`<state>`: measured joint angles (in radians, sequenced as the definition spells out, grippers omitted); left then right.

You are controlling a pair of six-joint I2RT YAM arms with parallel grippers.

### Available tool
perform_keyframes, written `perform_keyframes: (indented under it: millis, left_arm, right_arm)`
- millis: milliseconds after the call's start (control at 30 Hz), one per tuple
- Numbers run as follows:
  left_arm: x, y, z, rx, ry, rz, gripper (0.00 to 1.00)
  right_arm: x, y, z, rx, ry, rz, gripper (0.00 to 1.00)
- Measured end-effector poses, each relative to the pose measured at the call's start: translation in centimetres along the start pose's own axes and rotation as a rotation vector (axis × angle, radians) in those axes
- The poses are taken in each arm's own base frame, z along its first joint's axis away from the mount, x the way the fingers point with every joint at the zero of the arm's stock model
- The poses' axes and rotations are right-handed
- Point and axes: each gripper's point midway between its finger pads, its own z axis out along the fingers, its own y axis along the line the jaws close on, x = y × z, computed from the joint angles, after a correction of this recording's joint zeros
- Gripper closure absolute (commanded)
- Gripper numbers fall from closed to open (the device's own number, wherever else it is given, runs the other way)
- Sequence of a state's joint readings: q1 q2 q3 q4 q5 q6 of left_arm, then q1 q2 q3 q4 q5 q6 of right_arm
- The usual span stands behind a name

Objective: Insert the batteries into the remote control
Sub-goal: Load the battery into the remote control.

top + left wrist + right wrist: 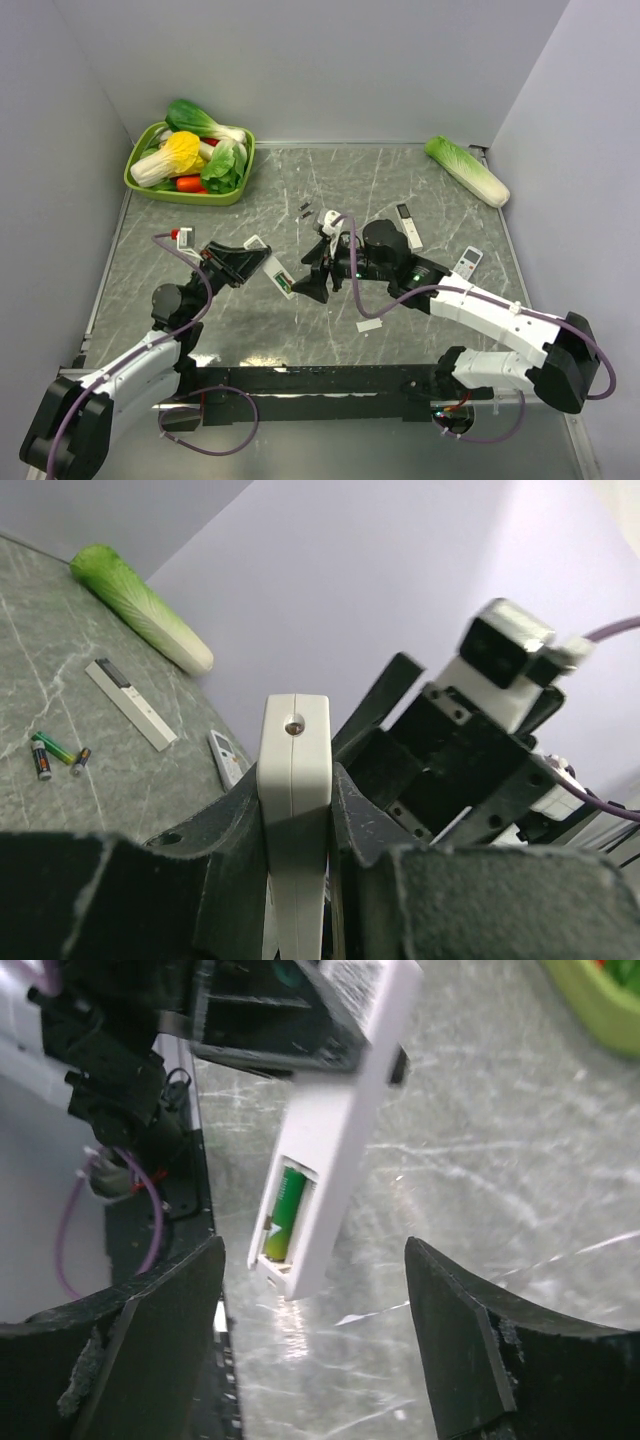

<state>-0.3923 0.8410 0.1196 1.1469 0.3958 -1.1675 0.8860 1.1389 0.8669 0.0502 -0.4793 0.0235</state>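
Observation:
My left gripper [252,256] is shut on the remote control [272,270], holding it off the table. In the left wrist view the long white remote control [295,770] stands edge-on between the left gripper's [297,805] jaws. The right wrist view shows the remote control [345,1130] with its back recess open and one of the green batteries [283,1212] seated in it. My right gripper [315,1305] is open and empty, its fingers wide apart just below the remote's end; from above the right gripper [306,284] sits close beside that end. Another green battery [57,747] lies loose on the table.
Two small dark cells [40,761] lie by the loose battery. A white remote with a black end [408,225], a shorter buttoned remote [467,262] and a small white cover piece [369,326] lie on the marble table [200,330]. A green basket [139,184] of vegetables stands back left, a cabbage [467,170] back right.

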Motion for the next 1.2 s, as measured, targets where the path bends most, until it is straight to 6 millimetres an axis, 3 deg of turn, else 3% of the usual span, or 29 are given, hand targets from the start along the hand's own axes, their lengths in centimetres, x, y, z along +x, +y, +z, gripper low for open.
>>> perform_keyframes:
  millis: [233,500,667,1033,1200]
  left_arm:
    - [-0.5,-1.1,-0.1,0.038,-0.017,0.017,0.98]
    - [-0.5,-1.3,-0.1,0.044,-0.019,0.016,0.99]
    - [-0.6,-1.4,-0.1,0.048,-0.021,0.018,0.98]
    - [-0.7,-1.5,-0.1,0.050,-0.029,0.017,0.98]
    - [-1.0,-1.4,-0.2,0.045,-0.048,0.005,0.98]
  right_arm:
    - [2.4,0.2,1.4,-0.019,0.049,0.196,0.34]
    - [2.0,0.5,1.9,-0.041,0.029,0.259,0.49]
    - [2.0,0.6,2.1,-0.053,0.029,0.268,0.53]
    - [2.2,1.1,2.4,-0.088,0.036,0.278,0.80]
    - [2.2,1.0,2.6,-0.092,0.030,0.277,0.85]
